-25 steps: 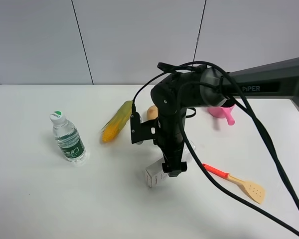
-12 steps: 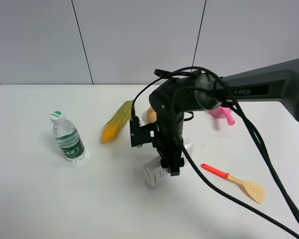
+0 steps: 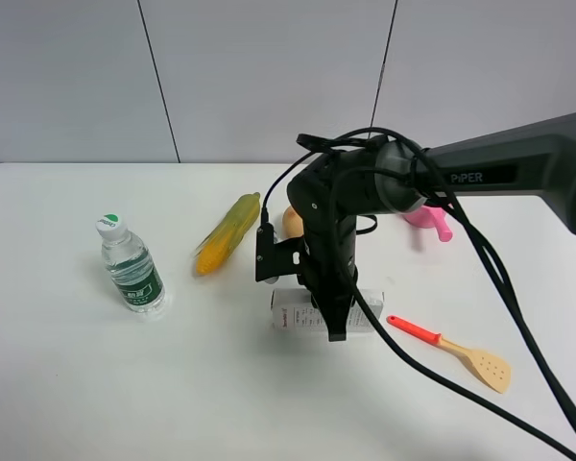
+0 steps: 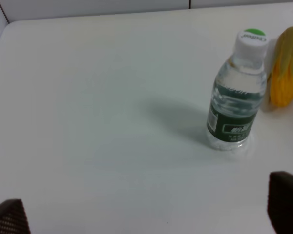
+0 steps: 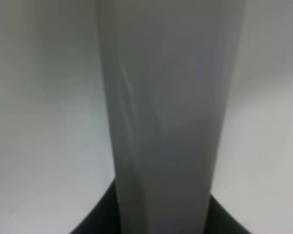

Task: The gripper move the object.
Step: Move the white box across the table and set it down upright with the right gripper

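The long white carton (image 3: 293, 315) lies flat and crosswise on the white table, just in front of the corn cob (image 3: 228, 233). My right gripper (image 3: 336, 329) points straight down onto its middle, jaws closed on its sides. In the right wrist view the carton (image 5: 171, 97) fills the frame as a long pale bar running out from between the black jaws. My left gripper (image 4: 146, 217) is open and empty, with only its two black fingertips (image 4: 285, 204) showing at the frame's edge. It does not show in the exterior view.
A clear water bottle (image 3: 132, 266) with a green-topped white cap stands at the left, also in the left wrist view (image 4: 237, 92) beside the corn (image 4: 285, 80). A tan egg-like ball (image 3: 293, 220), a pink cup (image 3: 430, 216) and a red-handled spatula (image 3: 451, 346) lie around the right arm.
The carton has turned from a slanted pose to lying level across the table, and the right gripper has closed. The bottle and corn have not moved.
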Tool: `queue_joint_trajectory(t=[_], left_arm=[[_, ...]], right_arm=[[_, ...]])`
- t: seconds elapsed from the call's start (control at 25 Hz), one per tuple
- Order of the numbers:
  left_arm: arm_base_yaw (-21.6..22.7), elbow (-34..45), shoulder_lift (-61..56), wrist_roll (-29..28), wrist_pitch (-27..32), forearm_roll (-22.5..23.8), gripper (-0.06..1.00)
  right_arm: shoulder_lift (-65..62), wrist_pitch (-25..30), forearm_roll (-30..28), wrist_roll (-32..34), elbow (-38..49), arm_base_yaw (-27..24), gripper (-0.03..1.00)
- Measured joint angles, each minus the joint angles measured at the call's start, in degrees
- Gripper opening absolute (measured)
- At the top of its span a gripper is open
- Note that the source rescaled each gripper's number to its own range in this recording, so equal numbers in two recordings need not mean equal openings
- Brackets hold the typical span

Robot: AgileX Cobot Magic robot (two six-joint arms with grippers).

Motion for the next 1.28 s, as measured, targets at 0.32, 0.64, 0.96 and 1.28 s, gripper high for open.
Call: queue_joint_trajectory(t=[0.32,0.64,0.96,1.28], left_arm=[[0.0,0.0,0.0,0.0,0.0,0.0,1.00],[0.0,0.0,0.0,0.0,0.0,0.0,1.00],[0.0,0.0,0.0,0.0,0.0,0.0,1.00],[0.0,0.0,0.0,0.0,0.0,0.0,1.00]], right_arm=[[-2.0,8.8,1.8,19.7,-9.7,0.0,0.00],[-3.0,14.3,1.5,35.9,-23.6,0.0,0.00],[-4.6,15.1,-1.5,43.2,-26.3,-2.2,0.00],[-7.0,15.1,-1.5,43.1,-26.3,-9.9,0.00]])
